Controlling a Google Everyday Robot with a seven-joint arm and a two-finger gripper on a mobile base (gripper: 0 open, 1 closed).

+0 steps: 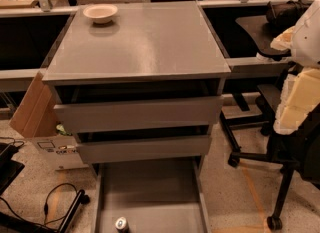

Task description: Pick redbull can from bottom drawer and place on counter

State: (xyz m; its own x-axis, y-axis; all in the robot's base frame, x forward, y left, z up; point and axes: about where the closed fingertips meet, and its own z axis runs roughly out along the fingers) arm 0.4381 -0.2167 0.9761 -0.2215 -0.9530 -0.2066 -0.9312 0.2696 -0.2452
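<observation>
The redbull can stands upright in the open bottom drawer, near the bottom edge of the view and left of the drawer's middle. Only its shiny silver top and a little of its body show. The counter is the grey top of the cabinet above. A shallow cream bowl sits on its far left corner. My gripper is in view at the right edge. A white rounded shape at the right edge may be part of my arm.
Two grey drawers with flat fronts sit slightly open above the bottom drawer. A black office chair stands at the right. A cardboard box and black cables lie on the floor at the left.
</observation>
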